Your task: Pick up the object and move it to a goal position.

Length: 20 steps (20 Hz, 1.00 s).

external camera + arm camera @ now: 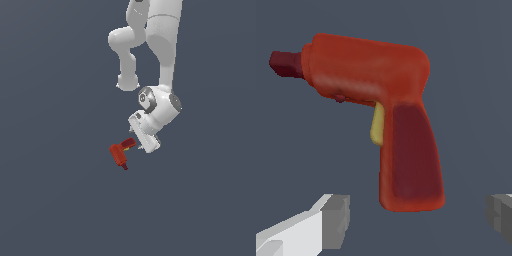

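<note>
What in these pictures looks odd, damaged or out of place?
Nothing looks damaged or spilled. The red toy drill is whole, with its dark tip and yellow trigger intact. The end effector is open, one finger on each side of the handle, neither touching it. In the exterior view the drill sits beside the end effector.

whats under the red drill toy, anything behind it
Only plain dark grey floor shows around the red drill toy. The patch directly beneath its body is covered. The open gripper has one finger on each side of the handle, neither touching.
</note>
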Each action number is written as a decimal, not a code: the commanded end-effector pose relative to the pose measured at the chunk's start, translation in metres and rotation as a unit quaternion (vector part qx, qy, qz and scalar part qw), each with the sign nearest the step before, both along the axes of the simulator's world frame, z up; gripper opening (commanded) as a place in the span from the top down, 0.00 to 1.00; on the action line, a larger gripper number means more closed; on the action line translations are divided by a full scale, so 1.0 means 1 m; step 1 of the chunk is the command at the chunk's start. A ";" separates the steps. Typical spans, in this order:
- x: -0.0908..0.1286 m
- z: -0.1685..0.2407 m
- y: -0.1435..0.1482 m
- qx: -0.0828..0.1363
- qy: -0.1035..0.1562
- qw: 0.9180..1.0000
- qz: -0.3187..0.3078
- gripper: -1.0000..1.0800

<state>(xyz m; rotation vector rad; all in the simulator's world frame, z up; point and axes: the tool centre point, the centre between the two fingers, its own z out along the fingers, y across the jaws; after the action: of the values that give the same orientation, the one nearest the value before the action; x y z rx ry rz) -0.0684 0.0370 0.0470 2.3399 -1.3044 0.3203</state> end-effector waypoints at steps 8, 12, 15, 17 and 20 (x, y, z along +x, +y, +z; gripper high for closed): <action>-0.001 -0.003 0.000 -0.004 -0.005 1.000 -0.006 0.00; -0.002 -0.013 -0.006 -0.004 -0.005 1.000 -0.007 0.00; -0.002 -0.023 -0.012 -0.004 -0.006 1.000 -0.007 0.00; -0.002 -0.026 -0.014 -0.004 -0.006 1.000 -0.007 0.00; -0.003 -0.028 -0.015 -0.004 -0.006 1.000 -0.007 1.00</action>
<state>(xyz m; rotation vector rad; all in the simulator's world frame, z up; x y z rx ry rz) -0.0682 0.0263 0.0236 2.3305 -1.3233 0.3413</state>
